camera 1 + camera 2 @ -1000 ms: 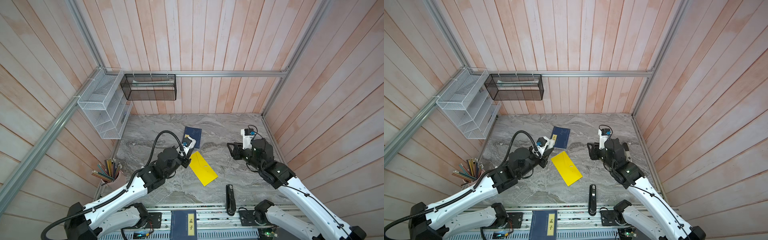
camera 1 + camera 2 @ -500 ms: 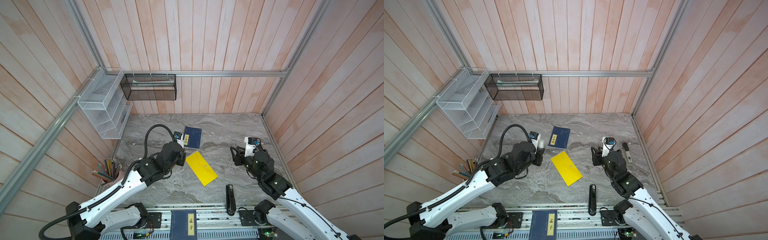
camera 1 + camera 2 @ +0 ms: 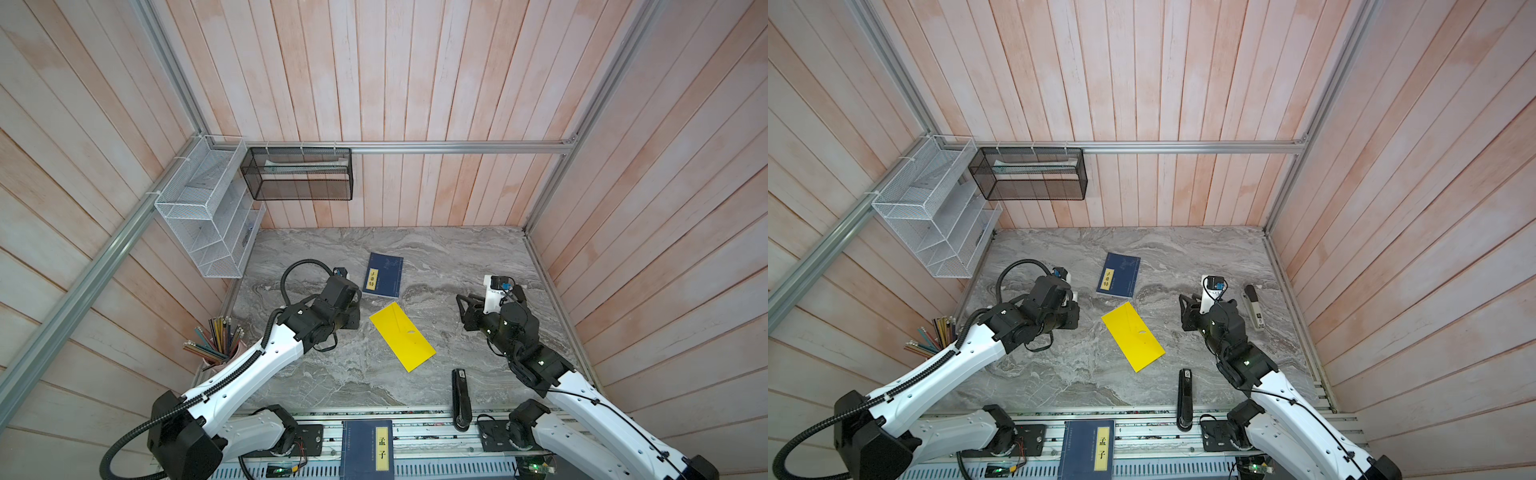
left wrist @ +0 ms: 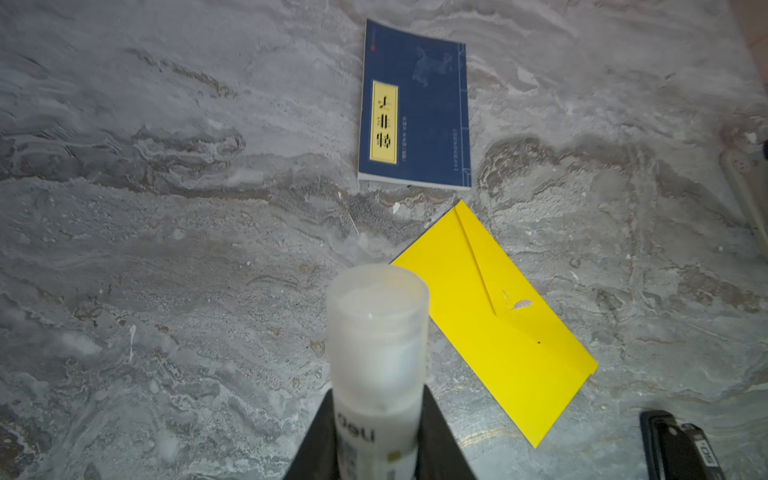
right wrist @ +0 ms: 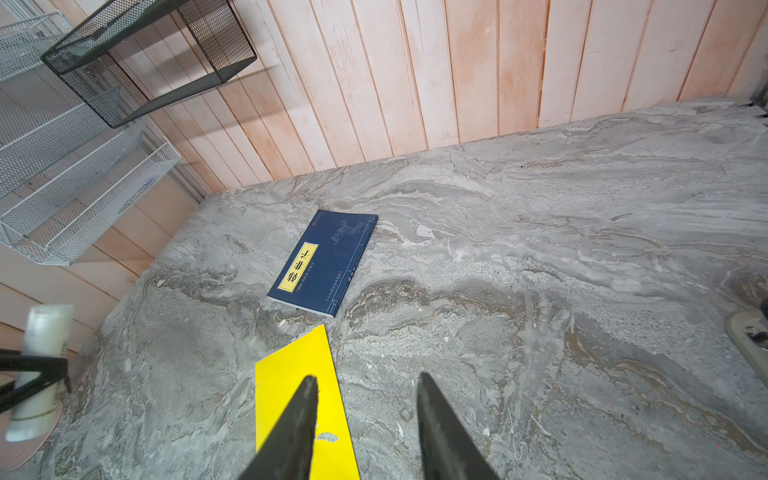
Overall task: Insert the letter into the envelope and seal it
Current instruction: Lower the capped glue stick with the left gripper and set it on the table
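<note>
Pink plank walls [image 3: 415, 83] enclose a grey marble tabletop [image 3: 457, 257]; the envelope [image 3: 402, 336] lies flat mid-table, flap folded down, near a blue book [image 3: 384, 275]. Left gripper [image 4: 376, 440] clamps a glue stick [image 4: 376, 353]; right gripper [image 5: 365, 424] stands partly spread, empty

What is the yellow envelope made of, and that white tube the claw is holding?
The envelope looks like thin matte paper: it lies flat with sharp fold creases. The tube in the left claw seems frosted, see-through plastic, probably a glue stick.
</note>
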`<state>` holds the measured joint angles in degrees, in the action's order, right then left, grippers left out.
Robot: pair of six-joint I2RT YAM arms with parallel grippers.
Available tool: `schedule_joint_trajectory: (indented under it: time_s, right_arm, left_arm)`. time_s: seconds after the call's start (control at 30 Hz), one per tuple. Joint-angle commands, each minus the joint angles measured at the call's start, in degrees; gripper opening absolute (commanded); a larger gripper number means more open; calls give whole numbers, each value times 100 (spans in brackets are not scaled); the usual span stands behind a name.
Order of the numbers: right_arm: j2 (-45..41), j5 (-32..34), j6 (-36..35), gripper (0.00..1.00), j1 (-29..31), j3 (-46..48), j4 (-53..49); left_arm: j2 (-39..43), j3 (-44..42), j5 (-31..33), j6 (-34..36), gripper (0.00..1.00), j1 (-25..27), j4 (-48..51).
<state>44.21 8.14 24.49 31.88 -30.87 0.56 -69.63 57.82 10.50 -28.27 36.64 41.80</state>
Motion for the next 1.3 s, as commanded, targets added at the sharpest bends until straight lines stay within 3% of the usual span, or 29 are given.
schedule_joint_trajectory:
  time_s: [0.0,0.33,0.77,1.27]
  right_arm:
    - [44,-41,93,40,13,69,204]
    - [165,-2,91,40,42,147,302]
    - [228,-1,56,40,55,168,331]
    - [220,-22,82,40,67,178,282]
  left_arm:
    - [-148,-180,-408,-160,0,-176,44]
    - [-637,-604,-881,-127,0,-500,-349]
    - [-1432,-919,-936,14,0,-653,-805]
    - [-1785,-1120,-954,74,1,-702,-1051]
